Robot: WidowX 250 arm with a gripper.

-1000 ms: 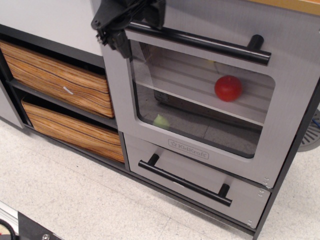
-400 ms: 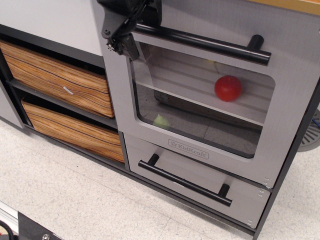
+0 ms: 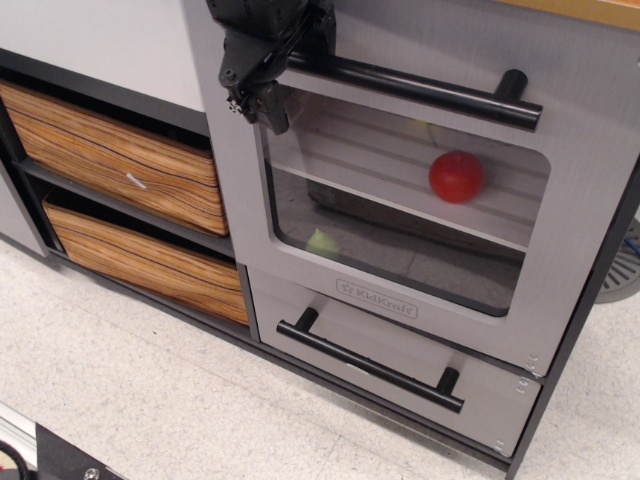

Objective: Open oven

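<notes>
Oven point(image 3: 400, 215) sits centre-right w/ door shut, red ball point(image 3: 457, 176) and a green bit point(image 3: 322, 242) behind the window. My gripper point(image 3: 268, 62) is at the left end of the handle point(image 3: 420, 88); jaws look set around the bar, can't tell how tight. Grey drawer point(image 3: 385, 365) just below, wood drawers point(image 3: 115, 165) to the left. Floor point(image 3: 150, 400) in front is open.

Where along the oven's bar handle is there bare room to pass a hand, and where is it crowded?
The handle is bare from its middle to the right post, above the window with the red ball behind it. The left end is crowded: the hand sits there. The drawer handle below is bare along its whole length.
</notes>
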